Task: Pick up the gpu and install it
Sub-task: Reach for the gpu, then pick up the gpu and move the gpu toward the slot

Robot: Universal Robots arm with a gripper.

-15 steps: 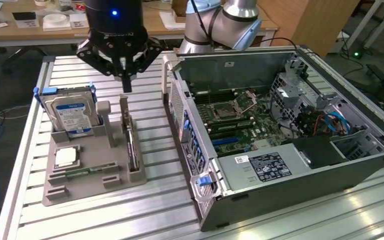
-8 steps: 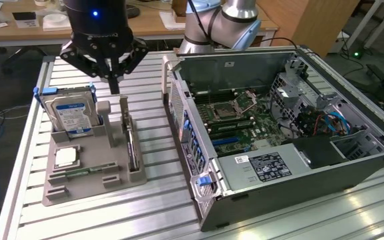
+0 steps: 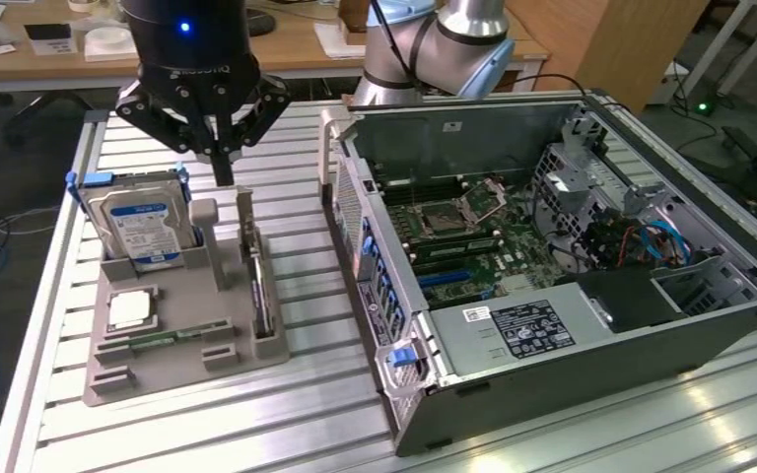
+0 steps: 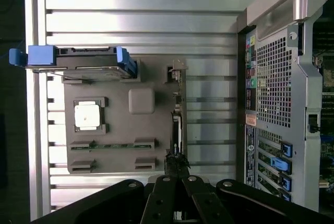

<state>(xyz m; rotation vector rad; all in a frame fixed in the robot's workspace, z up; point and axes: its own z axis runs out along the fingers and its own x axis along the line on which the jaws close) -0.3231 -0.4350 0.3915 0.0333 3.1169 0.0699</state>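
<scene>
The gpu has its end hidden behind the jaws.

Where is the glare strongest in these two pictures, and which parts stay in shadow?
In the exterior view, glare sits on the table slats nearest the camera, and the computer case has a dark outer wall. In the wrist view, the slats beyond the gray tray shine nearly white, and the pale chip in it looks washed out.
</scene>
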